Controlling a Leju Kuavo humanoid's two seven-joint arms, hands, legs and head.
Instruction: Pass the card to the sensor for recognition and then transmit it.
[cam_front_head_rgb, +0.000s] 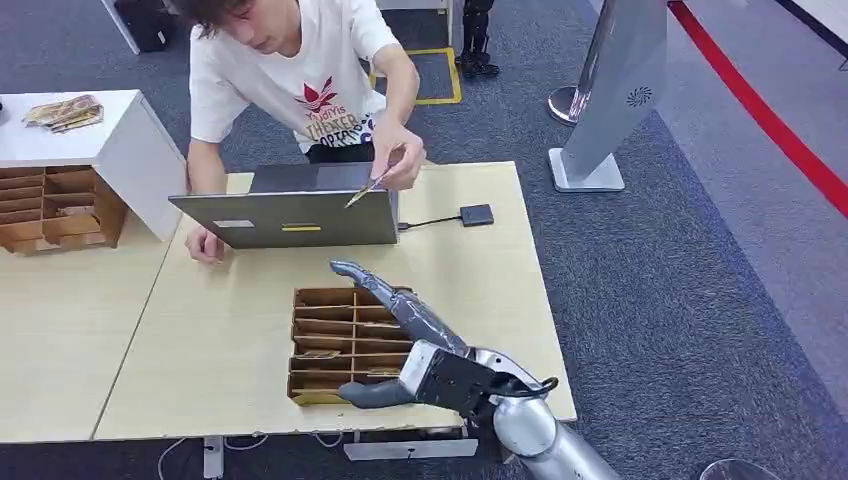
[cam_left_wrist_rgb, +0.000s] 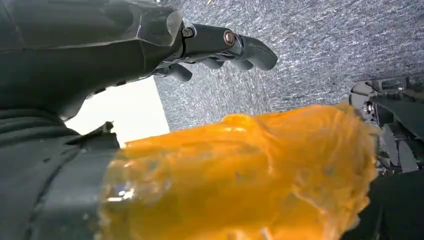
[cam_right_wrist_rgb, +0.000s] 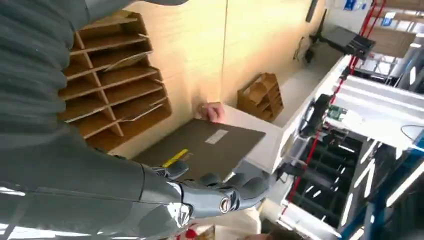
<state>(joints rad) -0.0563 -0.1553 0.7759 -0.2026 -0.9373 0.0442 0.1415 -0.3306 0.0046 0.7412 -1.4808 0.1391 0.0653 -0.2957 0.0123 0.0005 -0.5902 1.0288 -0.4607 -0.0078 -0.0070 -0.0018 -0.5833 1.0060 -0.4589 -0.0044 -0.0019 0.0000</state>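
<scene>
Your right hand (cam_front_head_rgb: 420, 345) hovers empty, fingers spread, over the wooden card rack (cam_front_head_rgb: 345, 345); the card (cam_front_head_rgb: 366, 189) is pinched in the person's hand (cam_front_head_rgb: 398, 160) above the laptop (cam_front_head_rgb: 290, 215). Reach forward carelessly and you may strike the laptop, or miss the sensor (cam_front_head_rgb: 477, 214) entirely.

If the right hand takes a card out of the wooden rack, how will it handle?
Cards look thin and flat in their slots, so probably light, and hard to pinch. The rack sits loose on the table, so it may slide. The right hand hovers open above it.
</scene>
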